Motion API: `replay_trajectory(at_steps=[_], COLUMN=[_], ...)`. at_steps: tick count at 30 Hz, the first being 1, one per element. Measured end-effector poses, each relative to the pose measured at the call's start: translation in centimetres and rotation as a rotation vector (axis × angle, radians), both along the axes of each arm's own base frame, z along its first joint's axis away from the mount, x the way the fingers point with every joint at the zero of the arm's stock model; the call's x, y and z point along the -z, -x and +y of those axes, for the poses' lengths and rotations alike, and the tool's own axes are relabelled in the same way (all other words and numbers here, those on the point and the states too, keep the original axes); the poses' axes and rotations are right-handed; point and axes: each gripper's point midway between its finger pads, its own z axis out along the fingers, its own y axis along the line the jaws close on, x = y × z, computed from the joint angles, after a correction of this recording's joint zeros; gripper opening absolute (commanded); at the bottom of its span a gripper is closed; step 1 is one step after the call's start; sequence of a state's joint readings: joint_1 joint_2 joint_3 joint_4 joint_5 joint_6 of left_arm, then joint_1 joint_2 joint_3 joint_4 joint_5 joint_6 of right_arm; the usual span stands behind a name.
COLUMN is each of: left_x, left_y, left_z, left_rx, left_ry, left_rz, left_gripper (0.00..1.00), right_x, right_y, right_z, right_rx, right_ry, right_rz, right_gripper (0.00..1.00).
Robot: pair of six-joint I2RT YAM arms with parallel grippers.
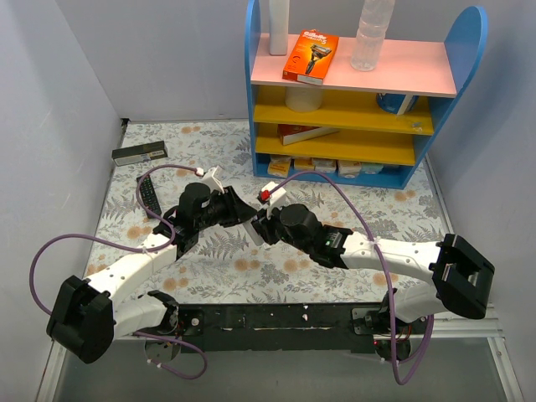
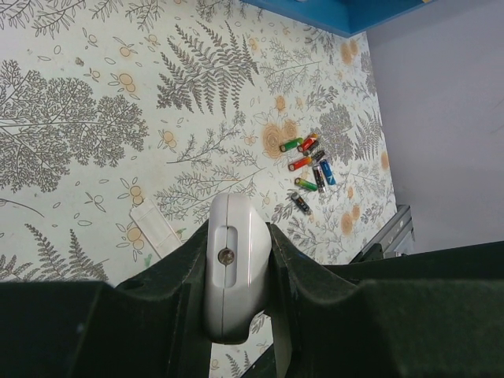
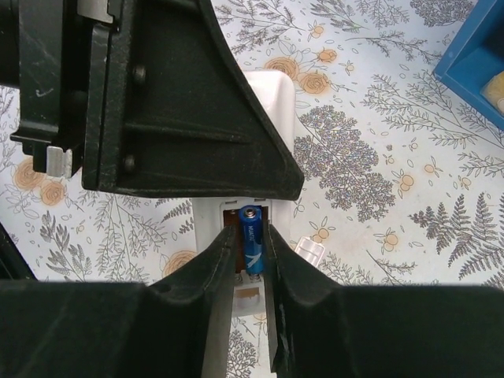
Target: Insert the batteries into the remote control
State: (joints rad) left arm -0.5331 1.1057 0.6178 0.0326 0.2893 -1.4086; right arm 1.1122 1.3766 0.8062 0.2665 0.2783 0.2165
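Note:
My left gripper (image 2: pixel 235 230) is shut on the small white remote control (image 2: pixel 234 272) and holds it above the table. My right gripper (image 3: pixel 250 235) is opening to let go of a blue battery (image 3: pixel 252 240) in the remote's open battery bay (image 3: pixel 228 214). The left gripper's black body (image 3: pixel 157 102) covers most of the remote in the right wrist view. Several loose batteries (image 2: pixel 309 165), red, green, blue and black, lie on the table to the right. The white back cover (image 2: pixel 156 230) lies flat on the cloth; it also shows in the right wrist view (image 3: pixel 309 250). In the top view both grippers (image 1: pixel 243 213) (image 1: pixel 262 228) meet at mid-table.
A blue shelf unit (image 1: pixel 360 92) with boxes and bottles stands at the back right. A black remote (image 1: pixel 149 197) and a long dark flat box (image 1: pixel 140 153) lie at the back left. Grey walls close in both sides.

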Motion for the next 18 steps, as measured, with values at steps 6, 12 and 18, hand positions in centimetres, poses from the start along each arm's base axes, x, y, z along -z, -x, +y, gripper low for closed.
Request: replay_trajectory(at_steps=[6,12,18], left_x=[-0.23,-0.20,-0.15], left_y=[0.24,0.26,0.34], left_z=[-0.27,-0.26,-0.25], left_rx=[0.016,0.016,0.018], left_ry=[0.001,0.000,-0.003], left_rz=[0.002,0.005,0.011], left_gripper=[0.00,0.00,0.00], right_x=[0.70,0.69,0.74], right_y=[-0.48,-0.50,-0.50], right_z=[-0.52,-0.54,-0.62], right_rx=[0.019,0.021,0.021], right_ry=[0.028,0.029,0.033], right_rz=[-0.004,-0.005,-0.004], right_gripper=[0.32,0.34,0.40])
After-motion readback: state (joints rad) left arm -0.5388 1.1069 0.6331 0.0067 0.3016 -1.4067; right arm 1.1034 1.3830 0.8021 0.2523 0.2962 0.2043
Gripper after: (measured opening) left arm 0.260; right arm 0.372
